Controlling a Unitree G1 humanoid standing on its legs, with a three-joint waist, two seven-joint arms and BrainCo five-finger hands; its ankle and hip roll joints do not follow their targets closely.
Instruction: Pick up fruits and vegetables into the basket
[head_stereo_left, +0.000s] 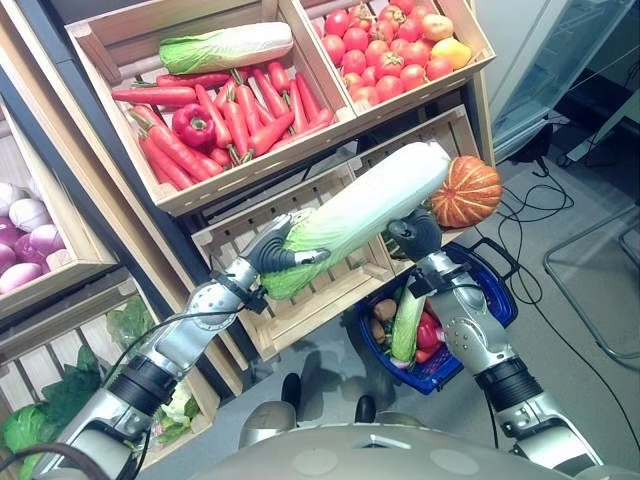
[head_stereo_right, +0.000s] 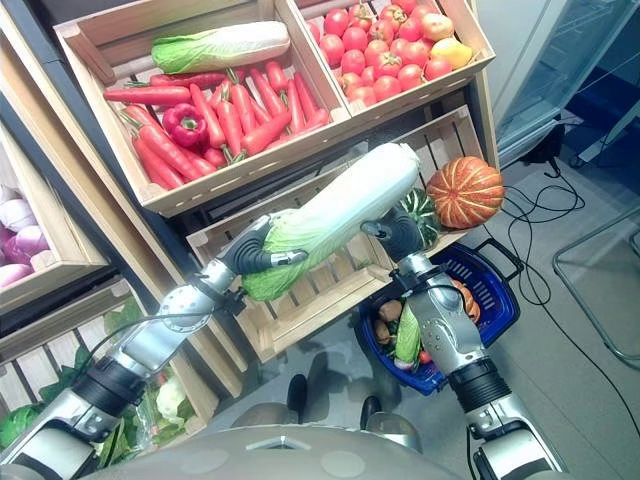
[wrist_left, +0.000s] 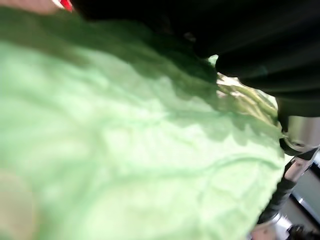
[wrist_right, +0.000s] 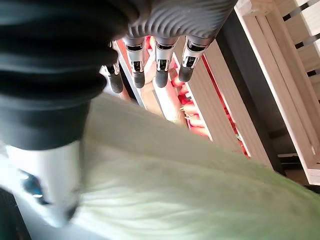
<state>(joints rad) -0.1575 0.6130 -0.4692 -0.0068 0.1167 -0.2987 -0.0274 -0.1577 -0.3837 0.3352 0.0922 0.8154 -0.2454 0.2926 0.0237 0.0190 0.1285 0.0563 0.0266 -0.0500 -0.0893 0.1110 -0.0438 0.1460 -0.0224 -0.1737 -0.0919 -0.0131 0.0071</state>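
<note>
Wooden crates (head_stereo_left: 215, 195) are rising ahead of me. I'm curling my left hand (head_stereo_left: 280, 250) round the leafy end of the cabbage (head_stereo_left: 365, 205); my right hand (head_stereo_left: 415, 235) is under its pale end, grip hidden. It's looking long, bulky and crushable, so I'm judging the firm stalk end safest. Below, the blue basket (head_stereo_left: 500, 290) is already carrying produce. Peppers (head_stereo_left: 230, 120) and tomatoes (head_stereo_left: 385, 50) are filling the top crates.

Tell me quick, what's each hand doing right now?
Left hand: fingers shut on the cabbage, at its leafy end.
Right hand: under the cabbage's white end; fingers straight, open.
</note>
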